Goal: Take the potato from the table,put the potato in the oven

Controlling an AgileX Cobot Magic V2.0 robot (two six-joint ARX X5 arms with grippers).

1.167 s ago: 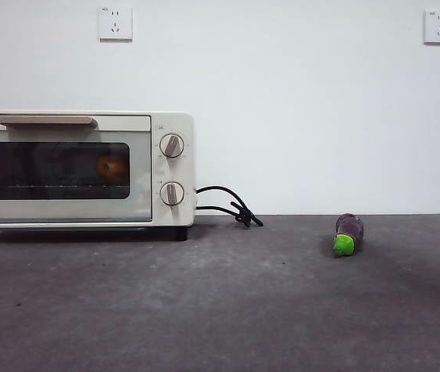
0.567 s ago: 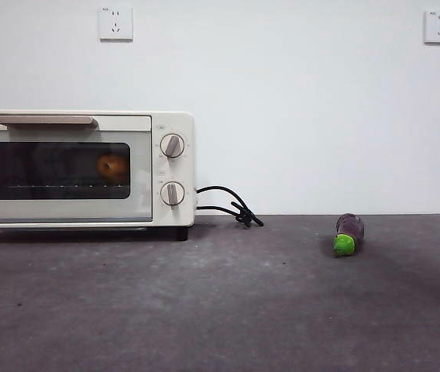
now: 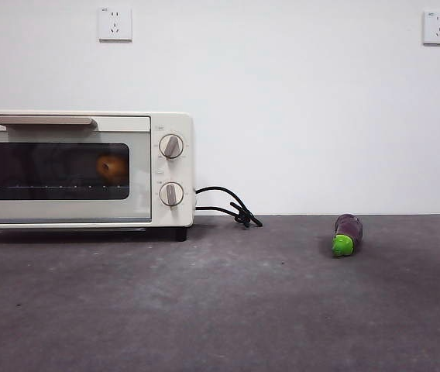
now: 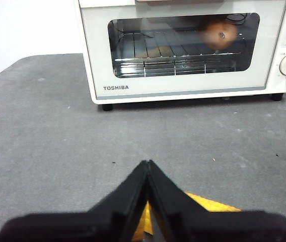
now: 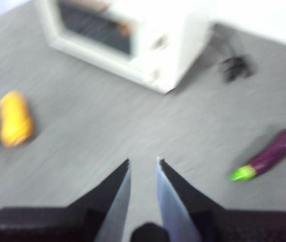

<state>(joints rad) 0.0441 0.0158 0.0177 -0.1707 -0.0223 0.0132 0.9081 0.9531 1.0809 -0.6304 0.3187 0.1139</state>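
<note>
The cream-white oven [image 3: 166, 225] stands at the back left of the dark grey table [image 3: 228, 310] with its glass door closed. Through the glass the orange-tan potato [image 3: 112, 167] rests on the rack near the knobs; the left wrist view also shows this potato [image 4: 219, 33]. My left gripper [image 4: 146, 164] hovers over the table in front of the oven [image 4: 183, 88], jaws shut and holding nothing. My right gripper [image 5: 143, 161] hangs high over the table's middle, jaws slightly open and empty. Neither arm shows in the front view.
A purple eggplant with a green cap [image 3: 347, 234] lies at the right, and the eggplant [image 5: 269, 155] is blurred in the right wrist view. The black cord [image 3: 232, 208] trails right of the oven. A yellow-orange object [image 5: 14, 118] lies before the oven.
</note>
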